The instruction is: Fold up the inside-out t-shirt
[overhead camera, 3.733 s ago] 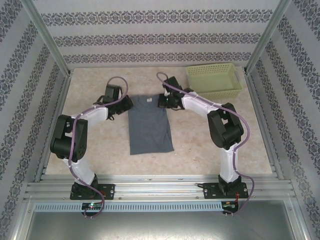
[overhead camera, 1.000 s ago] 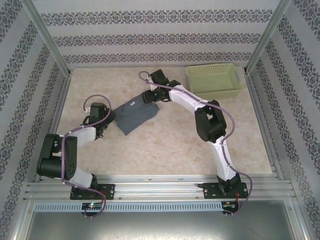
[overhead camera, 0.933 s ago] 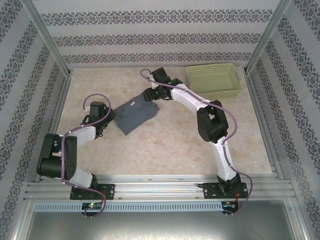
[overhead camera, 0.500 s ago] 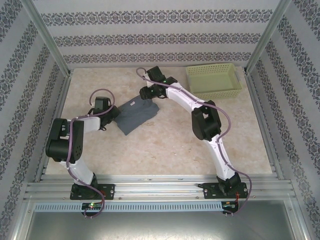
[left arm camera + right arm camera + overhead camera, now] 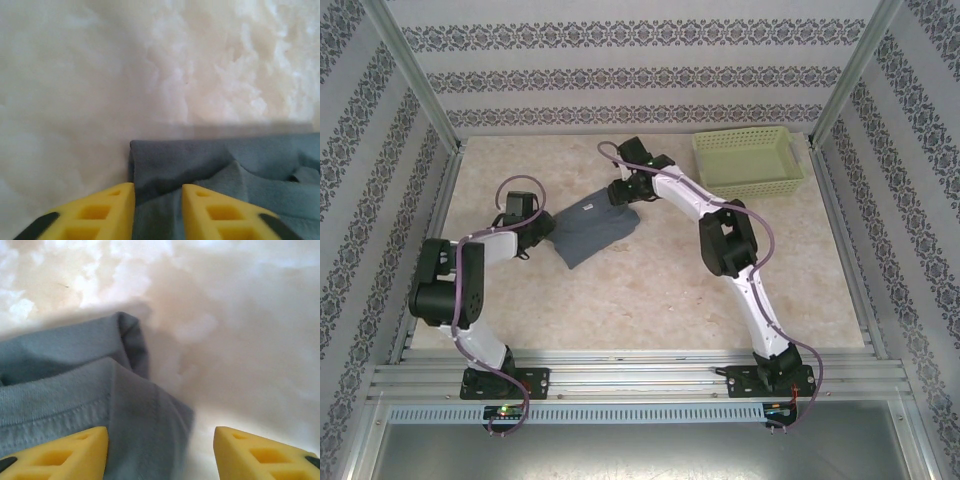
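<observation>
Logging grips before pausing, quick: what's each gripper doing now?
Left gripper: narrow gap over the t-shirt; grip cannot be told.
Right gripper: open, holding nothing.

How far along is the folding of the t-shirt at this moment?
Done: the t-shirt lies as a compact layered bundle, slanted on the table. In hand: the left gripper straddles one folded edge; the right gripper stands open over the opposite end. Remaining: one corner curls over and the layers look uneven, so probably a last fold or smoothing.

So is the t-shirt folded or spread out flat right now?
Folded, at least partly: the t-shirt lies as a compact slanted bundle, and both wrist views show one cloth layer lying over another.
</observation>
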